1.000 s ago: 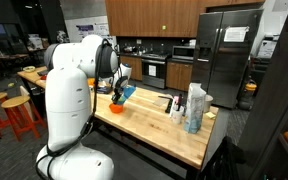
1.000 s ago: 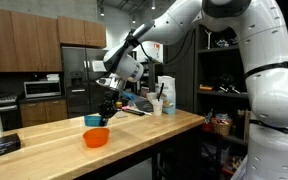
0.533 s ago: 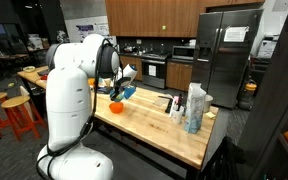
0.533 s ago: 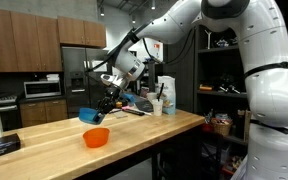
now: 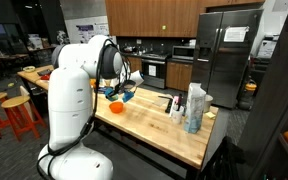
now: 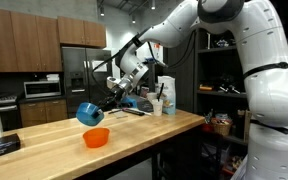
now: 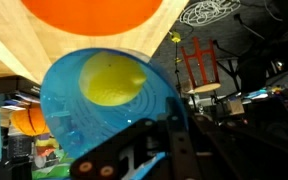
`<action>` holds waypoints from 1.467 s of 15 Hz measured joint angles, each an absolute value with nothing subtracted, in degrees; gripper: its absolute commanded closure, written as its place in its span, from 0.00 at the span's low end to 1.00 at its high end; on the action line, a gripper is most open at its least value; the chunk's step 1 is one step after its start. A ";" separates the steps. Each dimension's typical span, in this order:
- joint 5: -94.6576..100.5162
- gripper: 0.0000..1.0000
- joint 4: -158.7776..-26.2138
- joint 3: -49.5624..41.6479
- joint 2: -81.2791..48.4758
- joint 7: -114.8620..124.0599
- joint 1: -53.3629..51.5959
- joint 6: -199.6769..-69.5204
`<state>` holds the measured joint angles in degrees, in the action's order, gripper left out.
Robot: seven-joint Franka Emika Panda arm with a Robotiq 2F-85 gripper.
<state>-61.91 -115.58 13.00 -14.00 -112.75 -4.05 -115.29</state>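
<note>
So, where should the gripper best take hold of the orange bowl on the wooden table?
Probably by the rim, from above. The orange bowl stands upright and open on the table and looks too wide to clasp, so one finger inside its wall, one outside. The gripper holds the blue bowl now.

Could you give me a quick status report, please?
Gripper shut on blue bowl, tilted, held above orange bowl. Yellow item shows in blue bowl. Nothing between the bowls.
</note>
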 measured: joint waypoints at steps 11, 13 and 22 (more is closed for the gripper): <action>-81.36 0.99 -117.59 6.62 -19.11 -115.63 -2.09 -95.44; -84.12 0.99 -117.98 5.76 -20.29 -115.79 -1.87 -92.63; -90.00 0.99 -117.90 4.16 -22.70 -117.20 -2.16 -83.98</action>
<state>-90.00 -117.90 4.16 -22.70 -117.20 -2.16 -83.98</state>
